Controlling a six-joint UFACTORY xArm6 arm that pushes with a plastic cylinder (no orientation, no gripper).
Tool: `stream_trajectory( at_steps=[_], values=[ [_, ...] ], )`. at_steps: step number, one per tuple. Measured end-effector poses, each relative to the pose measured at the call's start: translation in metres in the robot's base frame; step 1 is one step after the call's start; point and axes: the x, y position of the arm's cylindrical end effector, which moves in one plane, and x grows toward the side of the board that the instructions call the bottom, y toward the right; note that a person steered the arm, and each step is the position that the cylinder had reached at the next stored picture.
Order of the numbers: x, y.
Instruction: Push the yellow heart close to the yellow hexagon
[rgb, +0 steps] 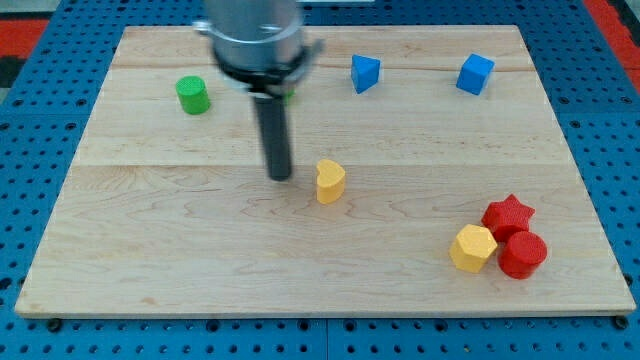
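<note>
The yellow heart (330, 181) lies near the middle of the wooden board. The yellow hexagon (472, 248) lies at the view's lower right, touching a red star (508, 214) and a red cylinder (523, 254). My tip (280, 177) is just to the left of the yellow heart, a small gap apart from it. The heart is far to the upper left of the hexagon.
A green cylinder (193, 95) stands at the upper left. A blue wedge-like block (365, 73) and a blue cube (475, 74) stand along the top. A sliver of another green block (290, 96) shows behind the rod. The board's edge (300, 312) runs along the bottom.
</note>
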Motion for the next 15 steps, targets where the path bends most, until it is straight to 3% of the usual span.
stream_trajectory(
  at_steps=[1,2,4,5,6,7,10,15],
  values=[
    [0.007,0.095],
    [0.015,0.146],
    [0.039,0.176],
    [0.015,0.158],
    [-0.004,0.103],
    [0.018,0.079],
    [0.034,0.148],
    [0.05,0.132]
  ],
)
